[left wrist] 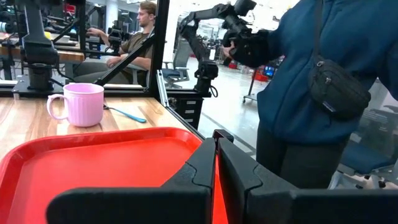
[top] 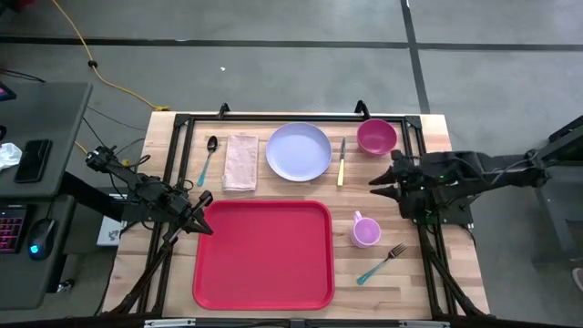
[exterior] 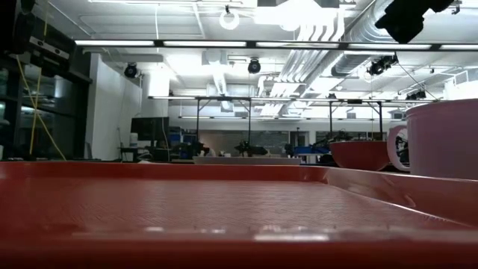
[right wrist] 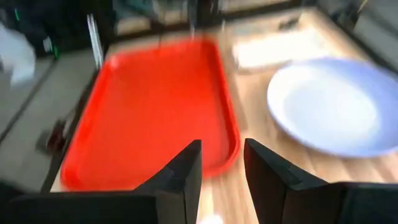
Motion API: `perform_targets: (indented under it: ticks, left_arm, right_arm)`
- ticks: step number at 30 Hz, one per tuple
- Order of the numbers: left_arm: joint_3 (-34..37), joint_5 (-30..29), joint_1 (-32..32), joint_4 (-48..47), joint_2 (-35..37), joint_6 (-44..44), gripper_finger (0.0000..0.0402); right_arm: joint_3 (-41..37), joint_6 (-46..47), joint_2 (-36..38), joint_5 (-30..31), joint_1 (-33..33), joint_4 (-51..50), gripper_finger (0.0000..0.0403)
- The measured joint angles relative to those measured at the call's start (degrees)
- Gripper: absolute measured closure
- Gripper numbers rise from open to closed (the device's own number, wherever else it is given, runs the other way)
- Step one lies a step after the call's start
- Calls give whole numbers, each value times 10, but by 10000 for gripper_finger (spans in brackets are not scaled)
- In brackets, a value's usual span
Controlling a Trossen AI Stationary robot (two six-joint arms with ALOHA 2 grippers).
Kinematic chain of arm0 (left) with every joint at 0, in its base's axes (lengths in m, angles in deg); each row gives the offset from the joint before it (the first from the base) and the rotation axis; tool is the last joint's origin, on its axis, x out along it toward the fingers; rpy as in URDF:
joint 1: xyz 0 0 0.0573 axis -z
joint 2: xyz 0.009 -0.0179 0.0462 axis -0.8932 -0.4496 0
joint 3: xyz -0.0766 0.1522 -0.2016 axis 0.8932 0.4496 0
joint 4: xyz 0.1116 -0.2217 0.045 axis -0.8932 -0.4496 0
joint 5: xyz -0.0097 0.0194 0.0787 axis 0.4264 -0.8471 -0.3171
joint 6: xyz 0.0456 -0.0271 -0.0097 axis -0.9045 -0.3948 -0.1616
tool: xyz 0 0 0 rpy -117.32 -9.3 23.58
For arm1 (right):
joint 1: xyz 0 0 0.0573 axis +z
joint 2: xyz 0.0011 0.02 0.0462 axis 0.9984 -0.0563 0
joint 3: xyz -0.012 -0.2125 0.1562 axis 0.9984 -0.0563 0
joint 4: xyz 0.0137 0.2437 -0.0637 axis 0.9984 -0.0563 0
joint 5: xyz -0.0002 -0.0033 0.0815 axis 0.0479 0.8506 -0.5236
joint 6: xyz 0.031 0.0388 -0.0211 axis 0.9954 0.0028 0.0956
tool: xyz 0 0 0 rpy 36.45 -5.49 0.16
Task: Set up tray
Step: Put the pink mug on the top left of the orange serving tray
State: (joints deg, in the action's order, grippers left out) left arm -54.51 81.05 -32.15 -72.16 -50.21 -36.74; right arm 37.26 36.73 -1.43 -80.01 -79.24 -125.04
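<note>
1. The tray (top: 263,254) lies flat on the near half of the wooden table (top: 455,273), with nothing on it. I judge it light, stiff and rather slippery plastic; the low raised rim is the only sensible place to pinch it.
2. The left gripper (top: 202,208) hangs over the tray's far-left corner. In its wrist view the fingers (left wrist: 239,171) are nearly pressed together with only a sliver of red showing between them, but they are well above the rim and hold nothing.
3. The right gripper (top: 381,181) hangs over the table right of the tray, between the knife (top: 342,161) and the pink mug (top: 364,230), jaws parted and holding nothing.
4. Beyond the tray, from left: spoon (top: 208,158), napkin (top: 241,161), pale plate (top: 299,151), knife, dark pink bowl (top: 376,137).
5. The mug stands just beside the tray's right edge, a fork (top: 382,263) nearer; sliding the tray rightward would likely knock the mug.
</note>
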Motion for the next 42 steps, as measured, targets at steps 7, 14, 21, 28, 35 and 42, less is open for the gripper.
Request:
perform_targets:
  ticks: [7, 14, 21, 28, 35, 42]
  left_arm:
    - [0, 0, 0, -3, 0, 0, 353]
    - [0, 0, 0, -21, 0, 0, 353]
    - [0, 0, 0, -30, 0, 0, 353]
    - [0, 0, 0, -30, 0, 0, 353]
    - [0, 0, 0, -30, 0, 0, 353]
    - [0, 0, 0, -26, 0, 0, 353]
  right_arm:
    - [105, 6, -119, -43, 0, -162, 304]
    - [149, 22, -188, -80, 0, -252, 304]
    - [149, 51, -218, -109, 0, -270, 304]
    - [149, 65, -241, -109, 0, -269, 304]
    - [145, 82, -276, -121, 5, -268, 304]
    - [139, 94, -306, -129, 24, -271, 304]
